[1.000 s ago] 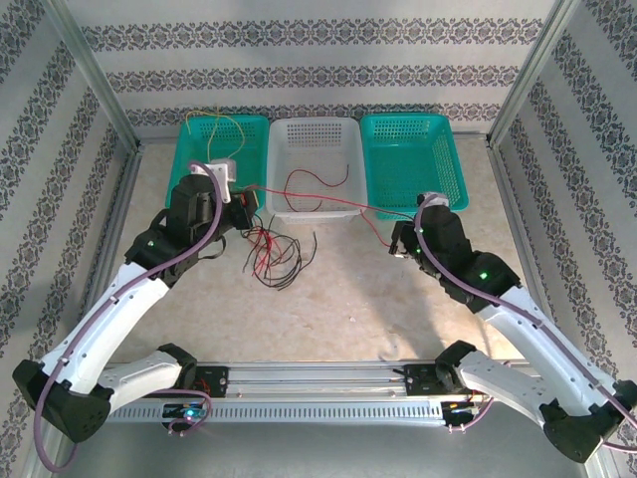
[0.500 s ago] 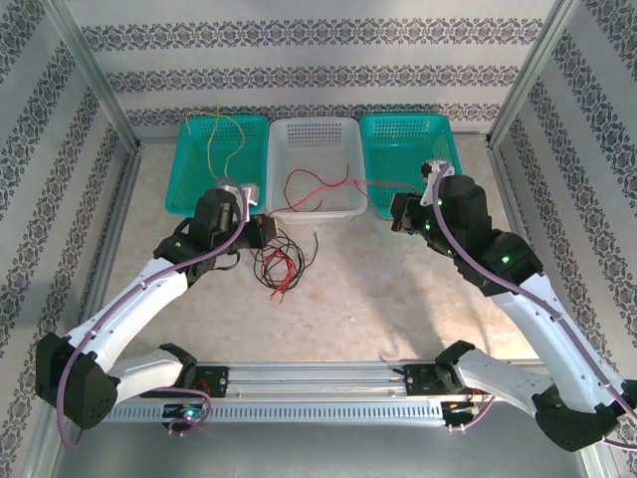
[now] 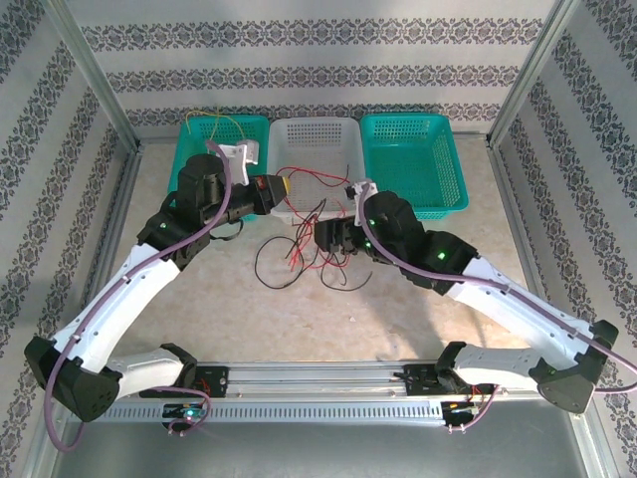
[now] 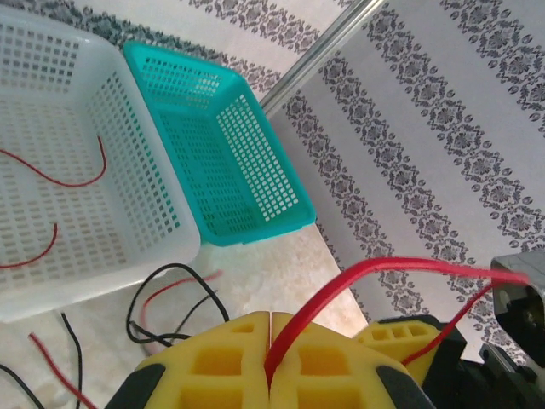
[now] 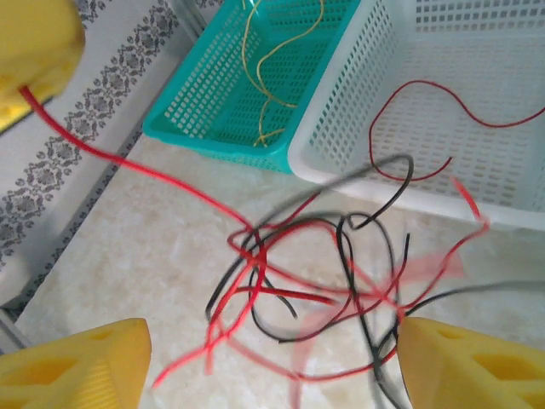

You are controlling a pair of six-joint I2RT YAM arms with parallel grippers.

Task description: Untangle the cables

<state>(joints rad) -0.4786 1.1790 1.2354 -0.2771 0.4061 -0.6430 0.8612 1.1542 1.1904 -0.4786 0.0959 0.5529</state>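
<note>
My left claw (image 4: 270, 341) is pressed together on a red cable (image 4: 341, 285) — the strand comes up out of the seam between the yellow pads and arcs off to the right. In the right wrist view that same strand runs taut from the claw down into the tangle (image 5: 315, 273) of red and black cables.

My right claw (image 5: 272, 375) stands wide apart with nothing gripped, one yellow finger (image 5: 77, 366) on each side of the tangle below it. Several strands there are blurred.

Seen from above, the tangle lies on the table (image 3: 398, 309), just in front of the white basket (image 3: 318, 149) and between the two claws. A loose red strand (image 5: 426, 94) lies curled inside that basket. The teal basket on the left (image 3: 199, 149) holds a yellow cable (image 5: 272, 51) — the teal basket on the right (image 3: 413, 159) is well apart from the tangle.
</note>
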